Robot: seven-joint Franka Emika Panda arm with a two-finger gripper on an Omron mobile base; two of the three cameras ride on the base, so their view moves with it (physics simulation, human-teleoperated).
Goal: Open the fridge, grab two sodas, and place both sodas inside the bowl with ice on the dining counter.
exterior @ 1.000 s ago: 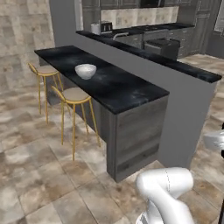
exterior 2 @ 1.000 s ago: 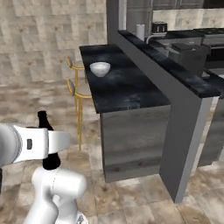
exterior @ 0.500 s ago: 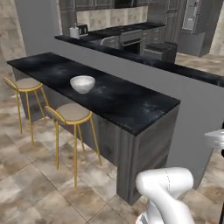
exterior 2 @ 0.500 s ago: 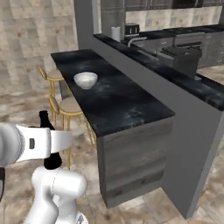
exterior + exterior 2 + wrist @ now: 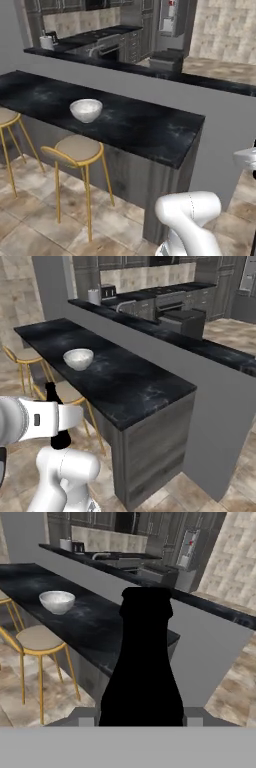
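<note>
While carrying a slim dark bottle upright, faces the round white bowl of pale ice across the long black marbled counter.

Clamps the two-finger gripper around the middle of the bottle's body, jaws set narrow against its sides, neck pointing up so that it hangs steady and probably cannot tip in transit. Holds it off the counter's near end, well apart from the bowl, at about counter height in the right base view, where its dark top pokes above the white hand. Leaves the bowl sitting mid-counter, near the front edge and above a tan-seated round stool with golden legs, open side up and easy to drop into from above. Judges the placing step as not yet done. Runs a raised black-topped ledge behind the counter, limiting approach to the stool side or the near end.
</note>
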